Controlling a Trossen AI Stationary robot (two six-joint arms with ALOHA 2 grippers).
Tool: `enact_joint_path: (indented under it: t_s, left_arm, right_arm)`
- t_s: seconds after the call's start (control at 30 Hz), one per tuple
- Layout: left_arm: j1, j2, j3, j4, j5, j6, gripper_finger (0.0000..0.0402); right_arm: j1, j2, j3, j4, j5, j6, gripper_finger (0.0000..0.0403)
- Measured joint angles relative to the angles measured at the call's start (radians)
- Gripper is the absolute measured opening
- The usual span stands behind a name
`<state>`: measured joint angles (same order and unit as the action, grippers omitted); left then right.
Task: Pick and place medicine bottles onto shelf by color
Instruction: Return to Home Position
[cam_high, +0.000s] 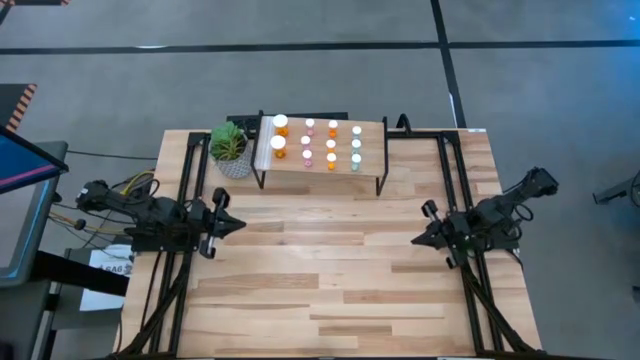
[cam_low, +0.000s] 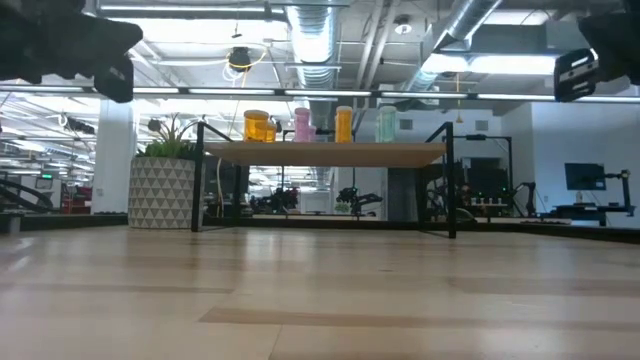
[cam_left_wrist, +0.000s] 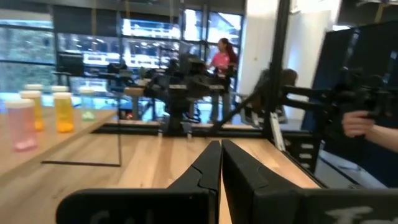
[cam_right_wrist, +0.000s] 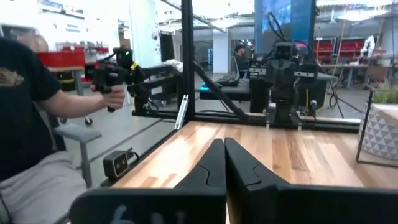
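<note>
The left gripper (cam_left_wrist: 221, 146) has its two fingers pressed together with nothing between them. It hangs above the left side of the table (cam_high: 330, 300), tips pointing inward across the planks. The right gripper (cam_right_wrist: 224, 144) is likewise closed and empty. It hangs over the right side and faces the left one, well apart from it, with bare wood between the two.

Beyond that gap, toward the table's far edge and well apart from both grippers, stands the shelf (cam_high: 372, 162). All the medicine bottles (cam_high: 331, 143) in view stand upright on its top. Two larger orange ones are at the end nearer the left gripper, just beside the white strip. Then come a line of three pink, a line of three orange, and a line of three green-teal at the end nearer the right gripper. A potted plant (cam_high: 230, 150) sits just beside the shelf on the left gripper's side.

Off the table, a person (cam_right_wrist: 25, 124) in a dark shirt grips a dark handle device (cam_right_wrist: 115, 78). Far back in the room stands a second person (cam_left_wrist: 221, 57) in a pink top.
</note>
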<state>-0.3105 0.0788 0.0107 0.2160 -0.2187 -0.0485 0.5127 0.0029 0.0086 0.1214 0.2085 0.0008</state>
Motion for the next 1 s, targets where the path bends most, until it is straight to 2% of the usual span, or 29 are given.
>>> enact_joint_path:
  t_s: [0.13, 0.23, 0.47, 0.73, 1.0]
  left_arm:
    - [0.0, 0.0, -0.001, -0.03, 0.042, -0.007, 0.0]
    - [0.0, 0.0, -0.001, -0.056, 0.081, -0.027, 0.0]
    - [0.0, 0.001, -0.001, -0.114, 0.256, -0.042, 0.0]
    - [-0.006, -0.003, 0.012, -0.213, 0.346, -0.014, 0.0]
    - [-0.005, -0.01, 0.015, -0.218, 0.349, 0.013, 0.0]
  right_arm:
    - [-0.012, 0.001, 0.0, -0.019, 0.06, 0.083, 0.0011]
    - [-0.026, 0.001, -0.001, -0.025, 0.084, 0.073, 0.002]
    - [-0.038, 0.003, -0.001, -0.051, 0.084, 0.073, 0.0034]
    - [-0.038, 0.003, -0.002, -0.057, 0.084, 0.07, 0.0034]
    - [-0.038, 0.003, -0.002, -0.06, 0.083, 0.07, 0.0033]
